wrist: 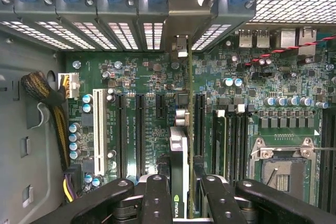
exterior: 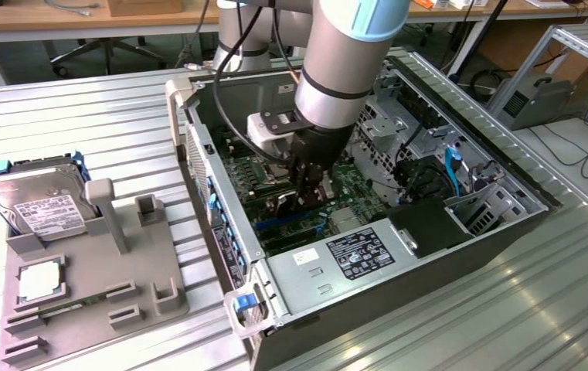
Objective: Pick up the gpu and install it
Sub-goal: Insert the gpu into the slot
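One gpu (wrist: pixel 178 145), edge-on, gripped between my claw's (wrist: pixel 184 187) two fingers, which are closed on its faces. It is low over the motherboard (wrist: pixel 152 77) inside the open case (exterior: pixel 428 301). It stands between two of the three long black slots (wrist: pixel 140 135), and one white slot (wrist: pixel 97 129) lies further aside. Seated or not: cannot tell. Outside the case, one hard drive (exterior: pixel 36 205) stands on one grey fixture (exterior: pixel 118 294).

Ribbed silver aluminium-profile table (exterior: pixel 87 131). Carries, toward the exterior view's left, a flat grey plastic fixture tray with upright slots (exterior: pixel 144 249). Just beside it, toward the right, carries an open dark metal computer tower case (exterior: pixel 438 282), lying on its side.
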`<state>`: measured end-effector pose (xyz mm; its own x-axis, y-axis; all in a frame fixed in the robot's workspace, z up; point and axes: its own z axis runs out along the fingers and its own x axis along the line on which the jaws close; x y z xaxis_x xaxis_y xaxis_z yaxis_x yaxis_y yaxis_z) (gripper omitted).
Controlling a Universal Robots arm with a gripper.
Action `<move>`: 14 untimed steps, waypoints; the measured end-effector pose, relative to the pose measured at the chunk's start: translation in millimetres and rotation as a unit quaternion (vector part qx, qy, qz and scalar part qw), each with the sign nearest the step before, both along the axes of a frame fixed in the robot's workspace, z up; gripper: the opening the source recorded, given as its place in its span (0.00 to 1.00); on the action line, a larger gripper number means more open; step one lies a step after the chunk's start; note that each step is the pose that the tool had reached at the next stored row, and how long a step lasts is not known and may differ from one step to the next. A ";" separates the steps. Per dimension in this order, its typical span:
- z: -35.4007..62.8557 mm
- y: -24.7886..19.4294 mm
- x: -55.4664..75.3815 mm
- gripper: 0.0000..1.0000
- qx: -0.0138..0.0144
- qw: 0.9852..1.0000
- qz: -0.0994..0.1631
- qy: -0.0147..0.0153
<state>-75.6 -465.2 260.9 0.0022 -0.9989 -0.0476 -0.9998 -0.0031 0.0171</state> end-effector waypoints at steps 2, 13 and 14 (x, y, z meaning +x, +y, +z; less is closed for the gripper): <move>0.0 -0.7 0.0 0.27 0.000 1.000 0.000 0.000; -2.8 -1.2 -1.0 0.27 0.000 1.000 0.000 0.000; -3.0 -1.2 -1.2 0.27 0.000 1.000 0.000 0.000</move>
<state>-76.8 -466.4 257.9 0.0022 -0.9989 -0.0476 -0.9998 -0.0030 0.0171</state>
